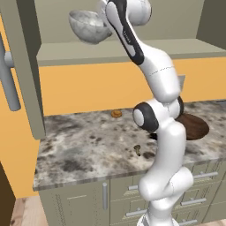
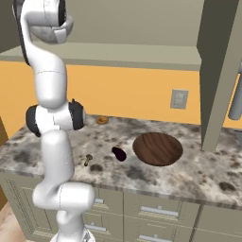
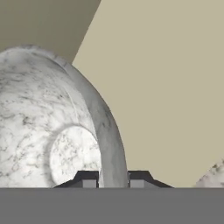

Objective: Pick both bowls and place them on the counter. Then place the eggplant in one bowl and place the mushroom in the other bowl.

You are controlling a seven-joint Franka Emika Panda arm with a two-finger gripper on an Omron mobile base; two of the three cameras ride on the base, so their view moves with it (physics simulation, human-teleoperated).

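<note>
One bowl, the dark wooden bowl (image 2: pixel 157 148), already sat on the table (image 1: pixel 84 145). Marbled bowl (image 1: pixel 89 25) was up at the shelf (image 1: pixel 132 53), tilted, its rim wall pinched between the fingertips (image 3: pixel 89 180) of the end effector (image 3: pixel 113 180). Eggplant (image 2: pixel 119 153) lay just beside the wooden bowl; mushroom (image 2: pixel 88 159) near the table's front edge. Judgement: lift clear of the shelf lip, keep the pinch firm, descend slowly, and set down apart from the vegetables.

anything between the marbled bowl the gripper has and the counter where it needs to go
The cabinet shelf is. The gripper is shut on the rim of the marbled bowl, lifted above the cabinet shelf. Below, the counter has bare stretches left of the mushroom and wooden bowl.
</note>
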